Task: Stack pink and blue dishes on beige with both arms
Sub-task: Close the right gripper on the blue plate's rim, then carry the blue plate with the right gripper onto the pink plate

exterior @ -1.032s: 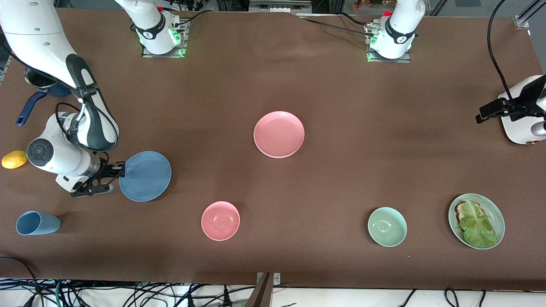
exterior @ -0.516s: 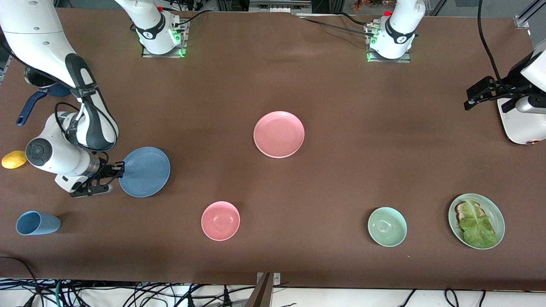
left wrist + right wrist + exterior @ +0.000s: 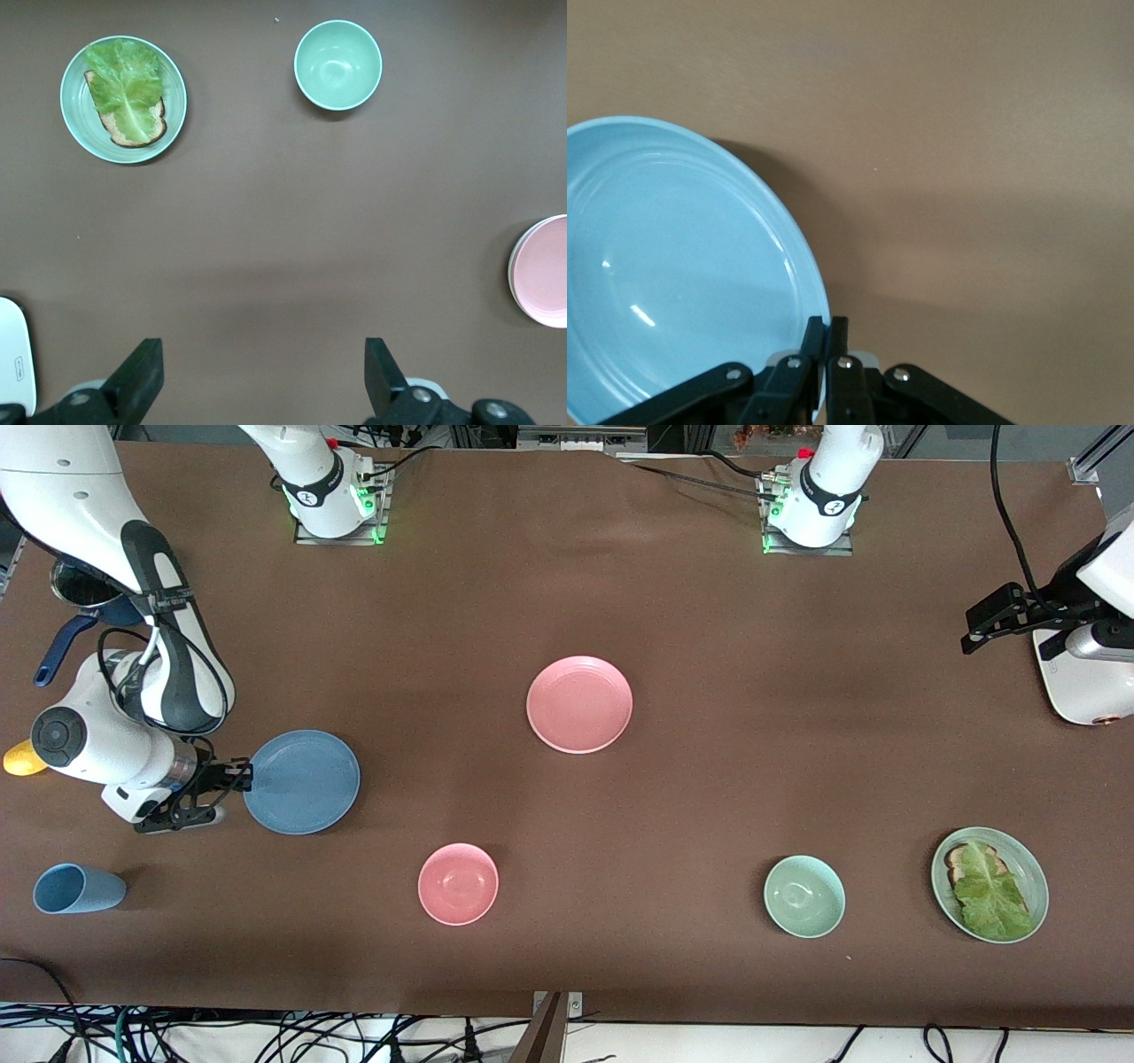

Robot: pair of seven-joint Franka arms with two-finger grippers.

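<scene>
Blue flat round plate (image 3: 302,781) with its ringed rim is held just above the brown worktop (image 3: 567,602) toward the right arm's end, one edge pinched by the shut fingers of the right gripper (image 3: 232,779). One plate is stacked already, by my reading: the pale pink flat plate (image 3: 579,704) rests mid-worktop, and a pale plate's rim shows under it. The left gripper (image 3: 257,376) hangs over the worktop at the left arm's end, fingers wide and empty, waiting. The blue and pink plates look glossy, shallow and clean.
</scene>
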